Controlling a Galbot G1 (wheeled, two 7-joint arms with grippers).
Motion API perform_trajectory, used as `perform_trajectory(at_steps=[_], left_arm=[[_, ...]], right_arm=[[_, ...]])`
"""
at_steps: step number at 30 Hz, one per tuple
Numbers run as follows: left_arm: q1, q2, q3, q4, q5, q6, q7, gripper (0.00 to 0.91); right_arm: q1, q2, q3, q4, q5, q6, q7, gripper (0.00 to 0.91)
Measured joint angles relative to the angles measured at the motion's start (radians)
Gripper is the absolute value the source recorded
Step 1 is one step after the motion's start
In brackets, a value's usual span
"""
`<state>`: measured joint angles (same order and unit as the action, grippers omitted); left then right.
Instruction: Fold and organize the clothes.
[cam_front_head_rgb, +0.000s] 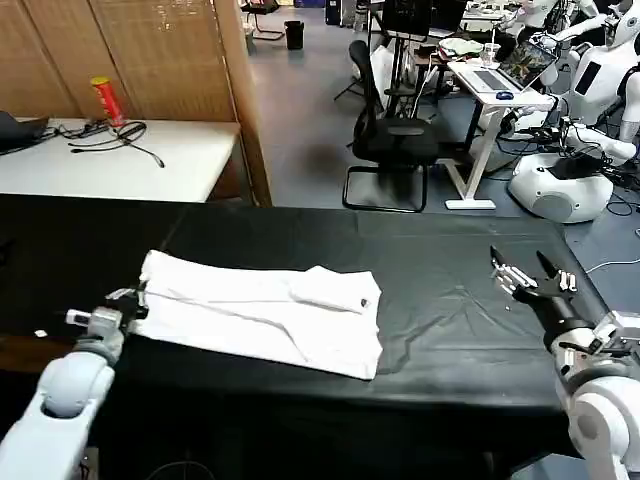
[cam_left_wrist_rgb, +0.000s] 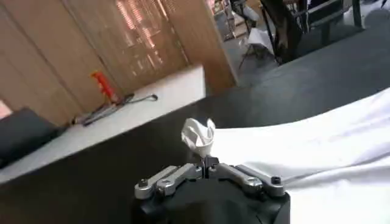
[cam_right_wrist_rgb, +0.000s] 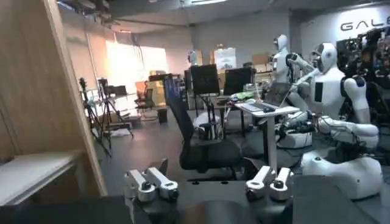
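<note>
- T-shirt (cam_front_head_rgb: 270, 312) lies partly folded on the black table (cam_front_head_rgb: 450, 310), plain side up, left of centre and toward the robot's edge; one sleeve or flap is turned over on top near its right end.
- Left gripper (cam_front_head_rgb: 128, 300) sits at the shirt's left edge, fingers pinched on a bit of white fabric; in the left wrist view the left gripper (cam_left_wrist_rgb: 206, 159) has a small tuft of cloth sticking up from the closed tips. Likely holding that edge so it can be lifted and carried over for another fold.
- Shirt body (cam_left_wrist_rgb: 317, 152) trails away from the grip, flat with soft creases, so the pinch looks like a corner or hem, hard to say which.
- Right gripper (cam_front_head_rgb: 528, 275) hovers above bare table well to the right of the shirt, fingers spread wide and holding nothing; in the right wrist view the right gripper (cam_right_wrist_rgb: 210, 182) points out toward the room. Looks like it is waiting.
- Nothing lies on the table between shirt and right gripper; fold path looks free.
- Farther off: white side table (cam_front_head_rgb: 180, 160) with black cables (cam_front_head_rgb: 115, 135) and a red can (cam_front_head_rgb: 105, 100), office chair (cam_front_head_rgb: 395, 130), other robots (cam_front_head_rgb: 585, 90) at the back. None is in the way.
</note>
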<state>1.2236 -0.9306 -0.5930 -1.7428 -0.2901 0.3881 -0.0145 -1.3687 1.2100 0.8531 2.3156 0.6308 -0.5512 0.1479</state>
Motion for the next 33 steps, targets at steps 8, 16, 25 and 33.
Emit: perform_trajectory(at_steps=[8, 16, 25, 33], left_arm=[[0.007, -0.111, 0.091, -0.170, -0.142, 0.077, -0.070, 0.000], [-0.036, -0.226, 0.228, -0.231, -0.204, 0.094, -0.087, 0.000], [-0.044, -0.305, 0.361, -0.277, -0.300, 0.118, -0.102, 0.000], [-0.067, -0.369, 0.436, -0.250, -0.322, 0.094, -0.097, 0.000]], right_arm=[[-0.042, 0.038, 0.034, 0.020, -0.042, -0.004, 0.008, 0.878], [-0.095, 0.068, 0.075, 0.031, -0.071, -0.003, 0.008, 0.878], [-0.139, 0.108, 0.100, 0.048, -0.102, -0.001, 0.002, 0.878], [-0.150, 0.129, 0.091, 0.048, -0.128, 0.001, -0.002, 0.878]])
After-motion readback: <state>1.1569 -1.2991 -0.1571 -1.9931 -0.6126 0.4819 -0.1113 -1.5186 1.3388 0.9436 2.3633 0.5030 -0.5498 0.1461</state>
